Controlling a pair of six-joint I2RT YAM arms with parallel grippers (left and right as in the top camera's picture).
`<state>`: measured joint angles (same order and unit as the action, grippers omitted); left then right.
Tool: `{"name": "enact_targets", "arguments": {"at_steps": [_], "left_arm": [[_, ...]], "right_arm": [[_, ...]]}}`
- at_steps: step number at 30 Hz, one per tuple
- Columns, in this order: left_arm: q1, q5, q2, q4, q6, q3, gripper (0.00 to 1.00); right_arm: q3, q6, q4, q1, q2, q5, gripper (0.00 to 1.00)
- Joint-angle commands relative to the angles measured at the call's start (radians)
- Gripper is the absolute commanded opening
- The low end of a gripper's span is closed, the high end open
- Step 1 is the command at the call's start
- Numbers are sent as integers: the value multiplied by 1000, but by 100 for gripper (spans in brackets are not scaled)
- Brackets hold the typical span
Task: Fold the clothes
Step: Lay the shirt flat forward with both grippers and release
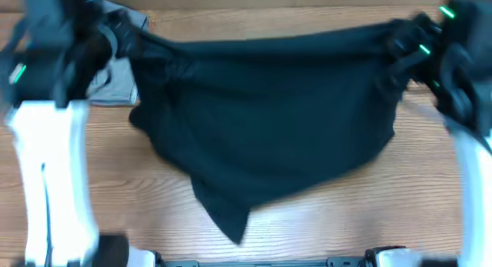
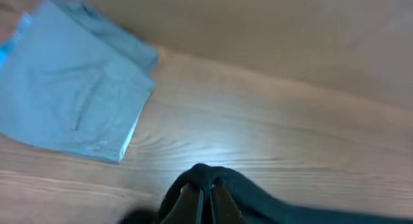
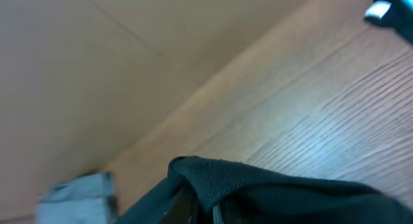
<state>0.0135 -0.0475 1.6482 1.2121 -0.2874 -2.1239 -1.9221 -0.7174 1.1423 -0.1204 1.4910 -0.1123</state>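
Lower centre: bare wooden table (image 1: pixel 346 221), light grain, open board on both sides of the cloth's hanging tip. Soft black T-shirt (image 1: pixel 269 121) spans mid-frame. Its top edge is stretched straight, and its lower edge sags to a crooked point low, left of centre. Left gripper (image 2: pixel 205 193) is clenched on a bunched corner, upper left. Right gripper (image 1: pixel 401 44) grasps the puckered opposite corner, upper right. Farther, upper left: flat folded pale grey garment (image 2: pixel 71 88), apart from the shirt in the left wrist view.

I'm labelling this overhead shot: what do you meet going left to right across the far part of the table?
grey folded garment → black T-shirt → right gripper, at the shirt's bunched right corner.
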Motion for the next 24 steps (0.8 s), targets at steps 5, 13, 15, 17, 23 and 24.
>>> {"name": "enact_targets", "arguments": {"at_steps": [5, 13, 15, 17, 23, 24], "left_arm": [[0, 0, 401, -192, 23, 2, 100], [0, -39, 517, -111, 18, -1, 100], [0, -43, 481, -80, 18, -1, 100], [2, -45, 418, -38, 18, -1, 100], [2, -58, 209, 104, 18, -1, 100], [2, -62, 184, 131, 18, -1, 100]], "right_arm": [[-2, 22, -148, -3, 346, -26, 100], [-4, 97, -69, 19, 441, -48, 100], [-4, 97, -42, 31, 414, -48, 100], [-4, 97, -5, 43, 377, -44, 100], [-4, 97, 136, 56, 262, -43, 100], [-4, 97, 158, 56, 247, -40, 100]]}}
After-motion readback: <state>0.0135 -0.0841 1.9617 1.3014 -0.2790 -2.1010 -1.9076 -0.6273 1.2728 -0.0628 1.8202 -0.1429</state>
